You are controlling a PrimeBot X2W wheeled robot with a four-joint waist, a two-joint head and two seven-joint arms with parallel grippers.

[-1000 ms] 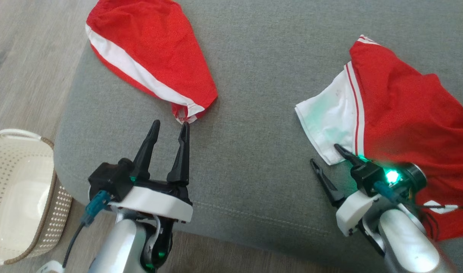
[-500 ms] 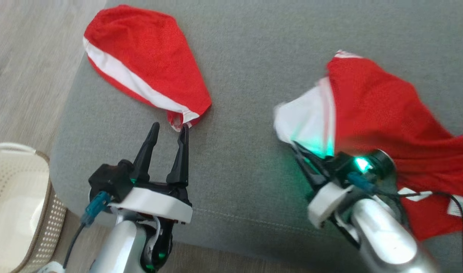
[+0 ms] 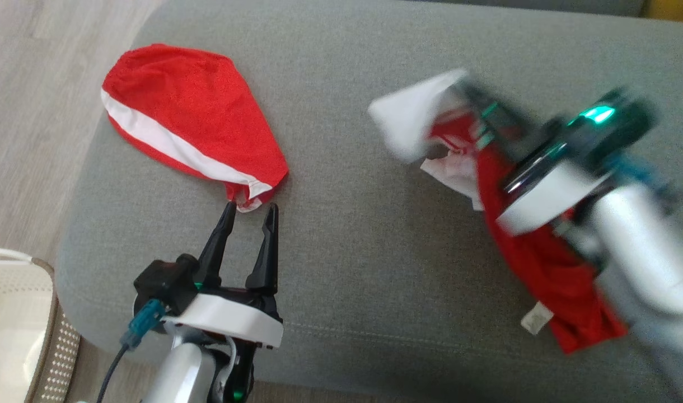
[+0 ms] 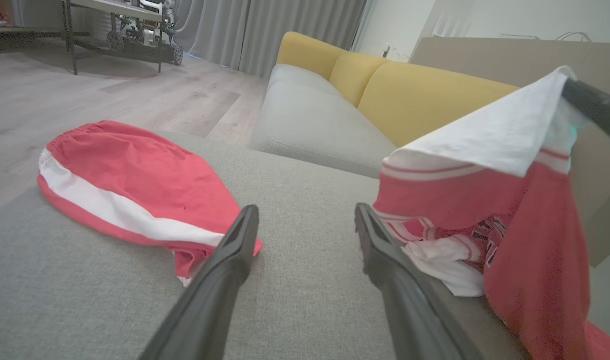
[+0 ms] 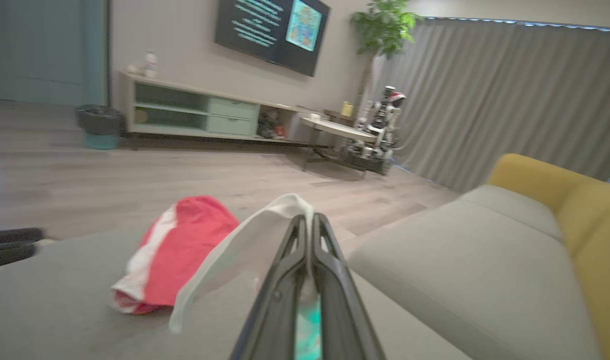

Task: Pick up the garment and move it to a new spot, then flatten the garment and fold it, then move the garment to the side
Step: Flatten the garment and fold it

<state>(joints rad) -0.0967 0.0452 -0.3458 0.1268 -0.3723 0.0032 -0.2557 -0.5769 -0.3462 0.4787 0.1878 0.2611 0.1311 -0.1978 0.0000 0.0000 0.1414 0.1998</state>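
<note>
My R gripper [image 3: 467, 92] is at mid-right of the head view, the pale forearm slanting up-left from the lower right corner and blurred. Its jaws are pinched tight on the white sleeve of the garment [image 3: 520, 263], a soft red jersey w/ white trim that hangs limp off my fingers, its tail crumpled on the grey woven sofa cushion [image 3: 375, 252]. My L gripper [image 3: 251, 208] is at lower left, long dark fingers pointing up-frame, jaws wide apart w/ nothing btwn them, tips just beside the narrow end of the red shorts [image 3: 190, 117], which have a white stripe and lie flat at upper left.
</note>
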